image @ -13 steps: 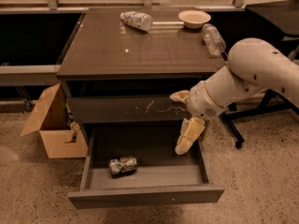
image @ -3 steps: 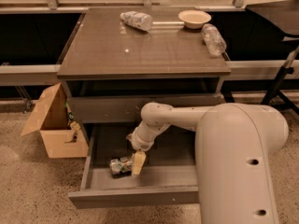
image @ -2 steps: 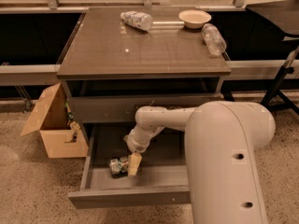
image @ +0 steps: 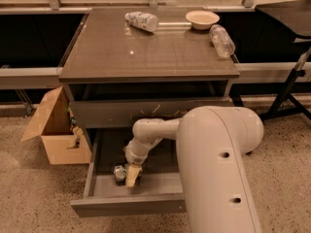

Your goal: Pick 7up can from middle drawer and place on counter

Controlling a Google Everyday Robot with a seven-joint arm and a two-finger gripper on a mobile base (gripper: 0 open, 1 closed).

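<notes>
Hand (image: 131, 174) at part-hidden 7up can (image: 118, 173), middle drawer (image: 127, 205)

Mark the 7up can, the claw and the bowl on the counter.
7up can (image: 119, 173): camera view, on its visible side, lying in the open middle drawer (image: 126, 205).
claw (image: 129, 175): camera view, at its tip, down in the drawer beside the can.
bowl (image: 202, 25): camera view, on its front wall, at the counter's (image: 146, 52) back.

The end effector (image: 131, 177) sits inside the middle drawer (image: 126, 207), just beside the 7up can (image: 119, 173); the scratched drawer front (image: 146, 114) overhangs the drawer's rear.
</notes>
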